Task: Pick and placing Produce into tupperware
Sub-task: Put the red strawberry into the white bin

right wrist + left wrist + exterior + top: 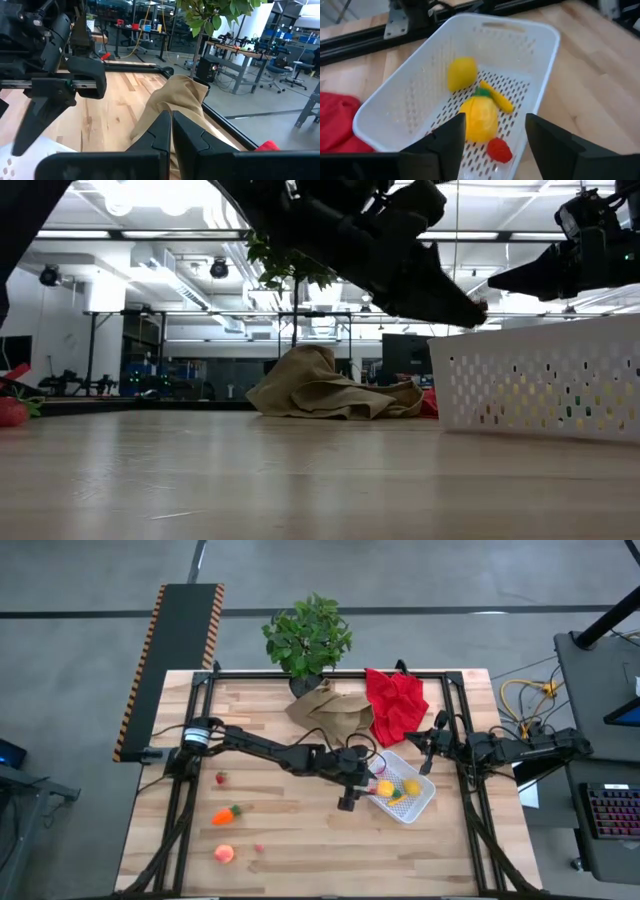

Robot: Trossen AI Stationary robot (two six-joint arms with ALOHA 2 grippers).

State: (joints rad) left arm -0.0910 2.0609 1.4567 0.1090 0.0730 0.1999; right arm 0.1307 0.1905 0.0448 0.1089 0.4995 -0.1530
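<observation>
The white tupperware (418, 803) sits right of the table's centre. In the left wrist view it (540, 55) holds a yellow lemon (462, 73), a rounder yellow fruit (479, 118), a slim yellow-green piece (498, 96) and a red berry (499, 150). My left gripper (495, 122) hovers open above the container's left end (347, 798), holding nothing. On the table's left lie a red berry (221, 777), the orange carrot (227, 814), the peach (224, 854) and a tiny red berry (258, 848). My right gripper (171, 122) is shut and waits above the container's far right side (429, 762).
A crumpled brown cloth and a red cloth (397, 703) lie at the far edge behind the container, with a potted plant (307, 635) beyond them. Bare wood stretches along the near edge and between the loose produce and the container.
</observation>
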